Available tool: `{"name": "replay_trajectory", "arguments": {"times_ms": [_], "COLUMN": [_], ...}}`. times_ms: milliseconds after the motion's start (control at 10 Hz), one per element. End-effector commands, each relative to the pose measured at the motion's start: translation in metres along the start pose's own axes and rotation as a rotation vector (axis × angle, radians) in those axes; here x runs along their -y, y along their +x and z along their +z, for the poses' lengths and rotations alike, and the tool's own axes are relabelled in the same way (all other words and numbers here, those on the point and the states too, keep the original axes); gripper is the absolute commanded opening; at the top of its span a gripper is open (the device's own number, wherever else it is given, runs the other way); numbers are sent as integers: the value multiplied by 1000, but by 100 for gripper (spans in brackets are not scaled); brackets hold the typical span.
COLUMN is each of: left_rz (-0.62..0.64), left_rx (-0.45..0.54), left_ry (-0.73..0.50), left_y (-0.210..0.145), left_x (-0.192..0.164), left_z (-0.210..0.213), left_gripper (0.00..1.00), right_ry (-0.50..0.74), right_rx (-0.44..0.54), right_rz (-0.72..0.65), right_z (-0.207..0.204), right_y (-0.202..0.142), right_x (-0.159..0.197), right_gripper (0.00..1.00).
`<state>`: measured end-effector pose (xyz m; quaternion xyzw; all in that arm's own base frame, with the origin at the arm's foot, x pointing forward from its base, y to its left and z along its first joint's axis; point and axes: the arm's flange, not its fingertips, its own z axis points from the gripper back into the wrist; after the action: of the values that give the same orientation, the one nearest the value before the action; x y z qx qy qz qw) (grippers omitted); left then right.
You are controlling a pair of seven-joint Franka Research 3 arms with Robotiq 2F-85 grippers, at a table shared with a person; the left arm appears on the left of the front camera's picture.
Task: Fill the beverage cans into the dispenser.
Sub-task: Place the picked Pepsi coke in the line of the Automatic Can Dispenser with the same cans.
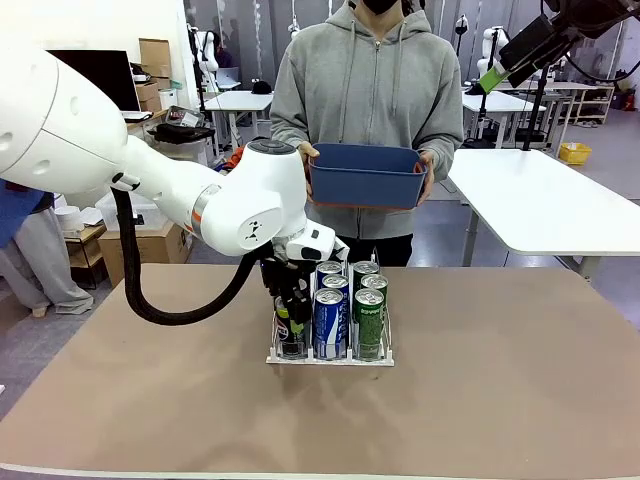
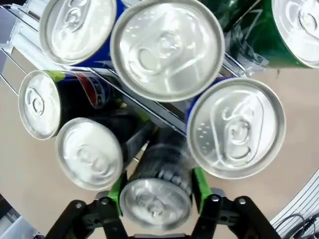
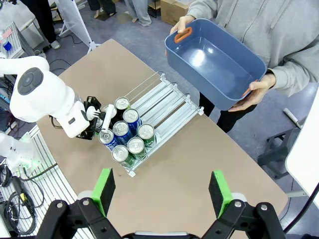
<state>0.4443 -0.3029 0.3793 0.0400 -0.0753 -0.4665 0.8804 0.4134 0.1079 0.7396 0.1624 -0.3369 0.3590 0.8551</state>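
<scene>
The left gripper (image 2: 157, 199) stands parted around a dark can (image 2: 156, 191) in the dispenser's (image 1: 330, 357) left lane, beside the blue cans (image 1: 329, 322); I'd lift straight up, brushing nothing.

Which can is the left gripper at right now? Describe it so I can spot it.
Find the dispenser mid-table. In its lane nearest the left arm, the front can sits between the left gripper pads. It is the black one; the cans beside it are blue.

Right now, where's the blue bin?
In the front view, the blue bin is held in both of the person's hands at the far side of the table, above and behind the dispenser; it looks empty from the right wrist view.
</scene>
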Motion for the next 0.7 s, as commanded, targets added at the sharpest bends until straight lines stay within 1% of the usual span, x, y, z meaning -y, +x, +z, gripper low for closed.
{"name": "replay_trajectory", "arguments": {"times_ms": [0,100,200,300,500,600], "left_rz": [10,37,71,78,107,86], "left_rx": [11,32,54,65,93,102], "left_ry": [-3,9,33,45,34,13], "left_y": [-7,-11,-17,-20,-28,-32], "left_x": [-9,-4,0,0,11,14], "left_z": [15,22,30,37,43,44], "left_gripper": [95,96,100,100,100,100], "right_ry": [-1,-1,-1,-1,-1,-1], "right_rx": [1,1,1,1,1,1], "right_rz": [-2,-2,-2,-2,-2,-2], "right_z": [0,0,0,0,0,0], "right_y": [-1,-1,-1,-1,-1,-1], "right_x": [0,0,0,0,0,0], "right_gripper": [100,100,100,100,100,100]}}
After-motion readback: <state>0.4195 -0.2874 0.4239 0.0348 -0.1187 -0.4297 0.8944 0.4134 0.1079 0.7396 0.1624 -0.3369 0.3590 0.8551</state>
